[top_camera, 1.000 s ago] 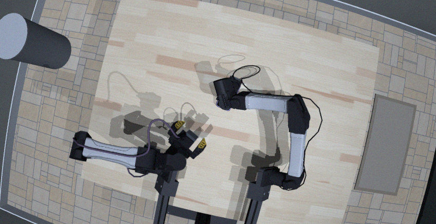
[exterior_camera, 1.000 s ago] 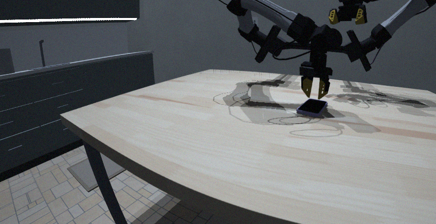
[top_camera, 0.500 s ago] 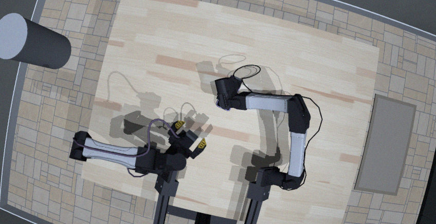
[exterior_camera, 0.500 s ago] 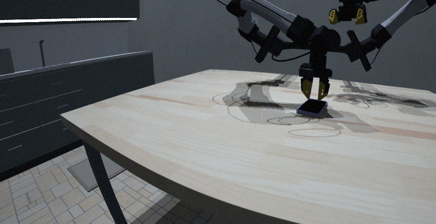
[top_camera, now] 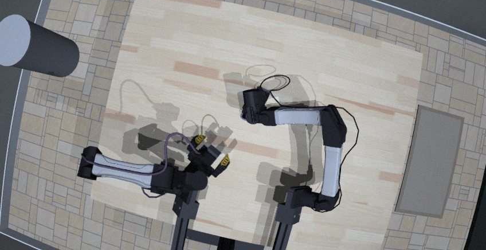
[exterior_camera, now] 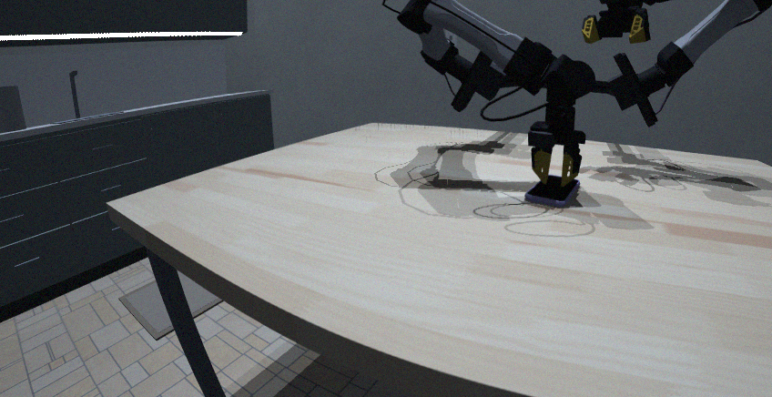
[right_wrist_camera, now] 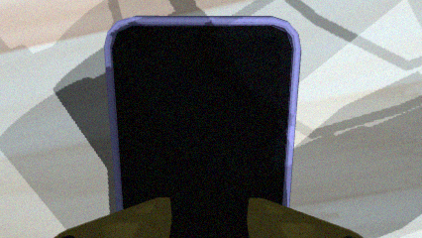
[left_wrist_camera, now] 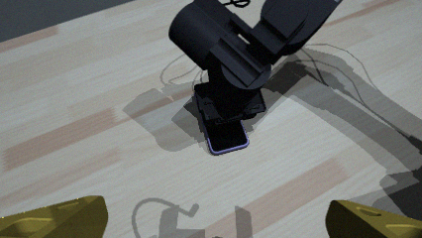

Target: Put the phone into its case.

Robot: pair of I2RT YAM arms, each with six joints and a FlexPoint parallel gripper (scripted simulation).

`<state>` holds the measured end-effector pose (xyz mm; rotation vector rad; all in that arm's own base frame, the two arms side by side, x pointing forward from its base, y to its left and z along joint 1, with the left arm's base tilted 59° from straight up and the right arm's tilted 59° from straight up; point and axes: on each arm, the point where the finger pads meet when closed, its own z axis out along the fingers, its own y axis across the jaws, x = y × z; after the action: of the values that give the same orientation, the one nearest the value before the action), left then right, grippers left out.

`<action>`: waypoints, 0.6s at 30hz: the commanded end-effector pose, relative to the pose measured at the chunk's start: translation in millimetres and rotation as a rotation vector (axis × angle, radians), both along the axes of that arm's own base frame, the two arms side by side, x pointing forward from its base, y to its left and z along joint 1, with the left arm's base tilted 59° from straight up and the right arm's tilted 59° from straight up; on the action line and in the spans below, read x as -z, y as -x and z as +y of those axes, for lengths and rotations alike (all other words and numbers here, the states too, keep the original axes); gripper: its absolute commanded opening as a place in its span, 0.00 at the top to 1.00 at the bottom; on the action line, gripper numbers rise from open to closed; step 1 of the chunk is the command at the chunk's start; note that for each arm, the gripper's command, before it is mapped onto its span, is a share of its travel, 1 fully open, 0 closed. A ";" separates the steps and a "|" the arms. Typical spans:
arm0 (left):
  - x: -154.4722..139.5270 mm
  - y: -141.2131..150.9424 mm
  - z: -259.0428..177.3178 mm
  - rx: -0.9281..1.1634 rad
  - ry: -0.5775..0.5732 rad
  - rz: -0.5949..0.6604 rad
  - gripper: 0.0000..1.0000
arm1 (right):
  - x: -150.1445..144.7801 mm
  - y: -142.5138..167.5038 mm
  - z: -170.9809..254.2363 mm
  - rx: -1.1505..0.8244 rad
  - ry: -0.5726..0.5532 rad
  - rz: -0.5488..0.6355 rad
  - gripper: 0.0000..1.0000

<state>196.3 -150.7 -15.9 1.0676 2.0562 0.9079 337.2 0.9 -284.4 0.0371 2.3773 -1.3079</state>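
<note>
The black phone (exterior_camera: 550, 195) (left_wrist_camera: 228, 135) (right_wrist_camera: 203, 109) lies face up inside the purple rim of its case (exterior_camera: 542, 201) (left_wrist_camera: 231, 149) (right_wrist_camera: 293, 124), which is flat on the table. Whether it is fully seated all round cannot be told; its near end is cut off in the right wrist view. My right gripper (exterior_camera: 554, 182) (right_wrist_camera: 209, 207) points down with its fingers partly open and nothing between them, the tips at or just above the screen. My left gripper (top_camera: 215, 148) (exterior_camera: 615, 40) (left_wrist_camera: 216, 208) is wide open and empty, raised well away from the phone.
The wooden table (top_camera: 273, 36) (exterior_camera: 379, 263) stands below both arms. In the top view, the right arm covers nearly all of the phone and case. A dark cylinder (top_camera: 51, 49) stands to the left, and a grey mat (top_camera: 431, 162) lies on the floor to the right.
</note>
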 end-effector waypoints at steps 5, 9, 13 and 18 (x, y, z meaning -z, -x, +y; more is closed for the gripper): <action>-5.9 -4.0 -13.8 0.003 0.032 -0.025 0.00 | 12.4 3.3 -13.0 -0.004 -0.041 0.010 0.64; -5.9 -4.0 -13.8 0.003 0.032 -0.025 0.00 | 13.5 3.8 -14.7 -0.005 -0.048 0.012 0.64; -5.9 -4.0 -13.8 0.003 0.032 -0.025 0.00 | 13.5 3.8 -14.7 -0.005 -0.048 0.012 0.64; -5.9 -4.0 -13.8 0.003 0.032 -0.025 0.00 | 6.2 0.9 0.4 0.000 -0.012 0.003 0.64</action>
<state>196.3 -150.7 -15.9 1.0676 2.0562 0.9080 336.7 1.2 -284.6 -0.0085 2.3575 -1.2973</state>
